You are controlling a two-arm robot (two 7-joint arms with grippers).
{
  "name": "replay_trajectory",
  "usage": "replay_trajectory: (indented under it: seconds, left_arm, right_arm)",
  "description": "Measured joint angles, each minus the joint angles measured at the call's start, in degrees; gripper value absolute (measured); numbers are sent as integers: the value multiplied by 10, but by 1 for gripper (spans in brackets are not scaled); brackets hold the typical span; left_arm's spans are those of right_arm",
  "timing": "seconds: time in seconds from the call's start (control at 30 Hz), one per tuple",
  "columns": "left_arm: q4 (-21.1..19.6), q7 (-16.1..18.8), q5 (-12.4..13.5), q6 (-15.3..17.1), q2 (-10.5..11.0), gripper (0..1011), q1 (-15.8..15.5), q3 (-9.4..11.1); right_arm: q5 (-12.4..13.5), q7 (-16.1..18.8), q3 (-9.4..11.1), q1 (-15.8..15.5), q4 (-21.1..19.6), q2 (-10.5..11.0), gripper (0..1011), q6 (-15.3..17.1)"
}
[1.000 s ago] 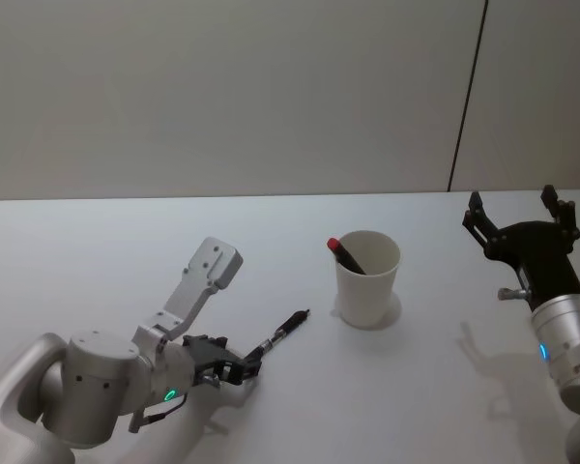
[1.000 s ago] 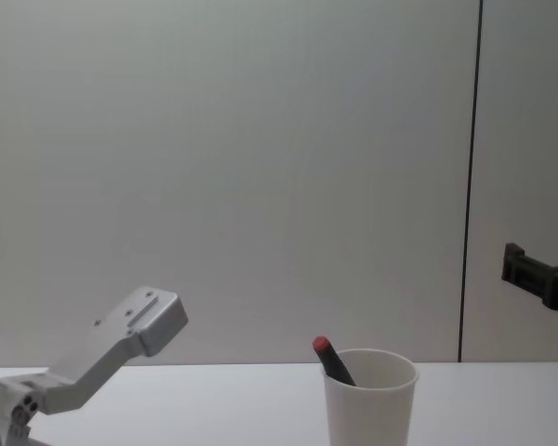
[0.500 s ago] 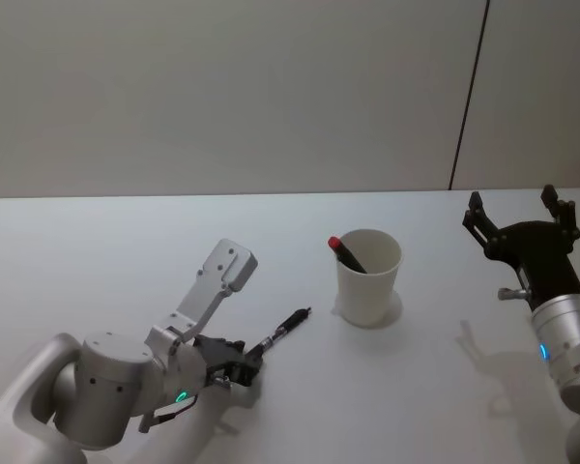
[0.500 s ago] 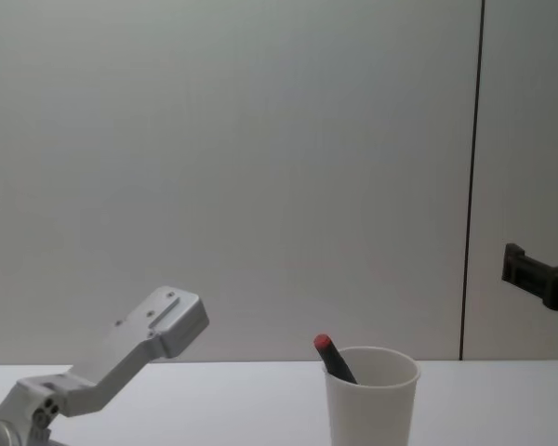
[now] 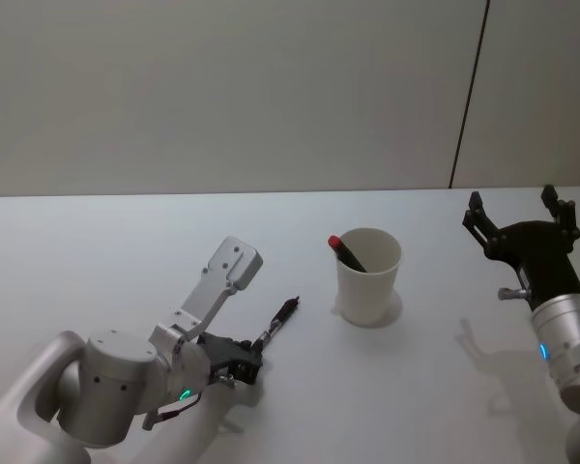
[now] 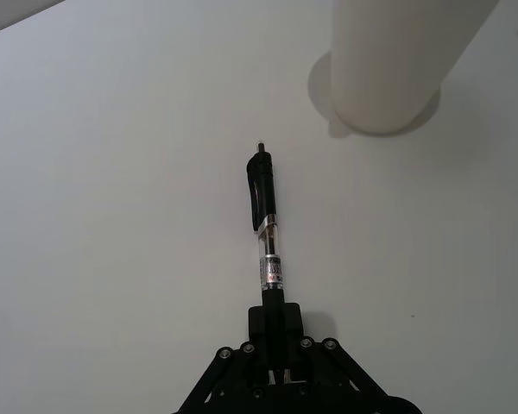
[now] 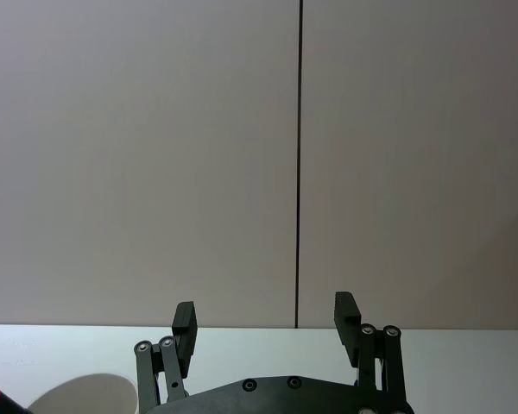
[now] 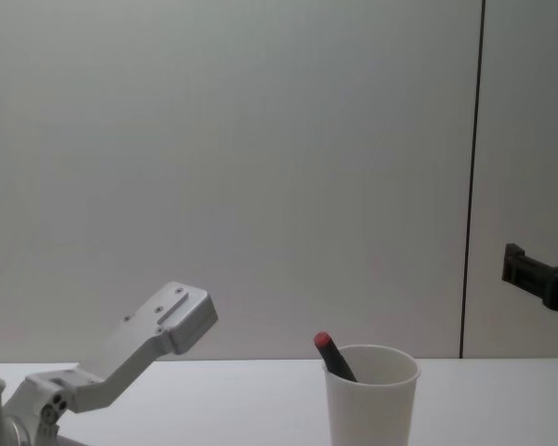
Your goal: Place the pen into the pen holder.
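Observation:
A black pen (image 5: 275, 326) with a clear barrel lies low over the white table, left of the pen holder. My left gripper (image 5: 249, 362) is shut on its near end. In the left wrist view the pen (image 6: 266, 226) points away from the left gripper (image 6: 274, 326) to the left of the pen holder (image 6: 395, 65). The pen holder (image 5: 367, 276) is a white paper cup standing upright mid-table, with a red-capped pen (image 5: 343, 251) leaning inside it. The chest view shows the pen holder (image 8: 372, 398) and the red-capped pen (image 8: 331, 355). My right gripper (image 5: 513, 205) hovers open at the far right, raised above the table.
The white table (image 5: 106, 251) has free room all around the cup. A plain wall with a dark vertical seam (image 5: 467, 97) stands behind. The left arm's grey link (image 8: 153, 346) rises at the left of the chest view. The right gripper (image 7: 265, 326) faces that wall.
The left gripper has shifted slightly right with the pen. The pen's far end has swung a little left and back. The right arm has not moved.

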Motion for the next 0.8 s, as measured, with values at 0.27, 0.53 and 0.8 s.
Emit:
replay_trajectory:
  seconds: [0.27,0.53,0.8]
  left_arm:
    - [-9,4,-1,-11,3,126,5,-4]
    - [-36,30,-7,-35,14,126,20,-11]
    - [-80,75,-12,-68,30,126,43,-20]
  right_arm:
    - [0,0,0,0,0,0,1002,0]
    - [0,0,0,0,0,0,1002,0]
    - [0,0,0,0,0,0,1002,0]
